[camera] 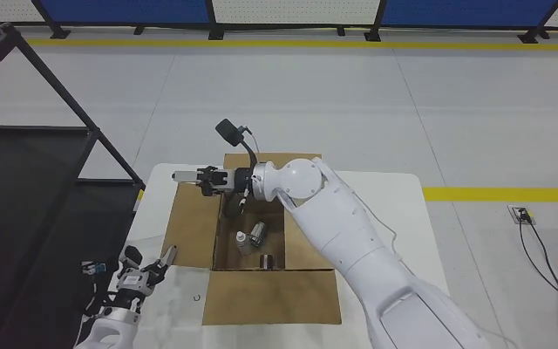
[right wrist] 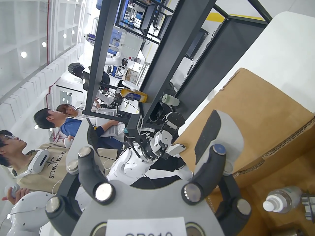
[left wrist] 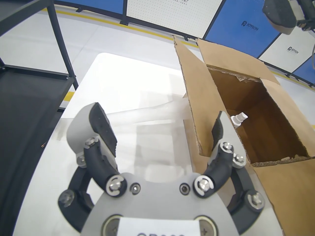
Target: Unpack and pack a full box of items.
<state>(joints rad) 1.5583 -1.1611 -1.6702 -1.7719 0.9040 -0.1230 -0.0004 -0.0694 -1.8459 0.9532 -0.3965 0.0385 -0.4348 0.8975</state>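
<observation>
Black rack (camera: 52,201) flanks the table (camera: 392,188) bearing the box (camera: 270,297).

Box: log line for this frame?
box: open, bottle inside | right gripper: open, empty, near box | left gripper: open, over table

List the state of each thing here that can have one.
cardboard box: open, flaps folded outward.
white-capped bottle: capped, standing inside the box.
left gripper: open, empty, over the table beside the box.
right gripper: open, empty, by the box's far corner.
</observation>
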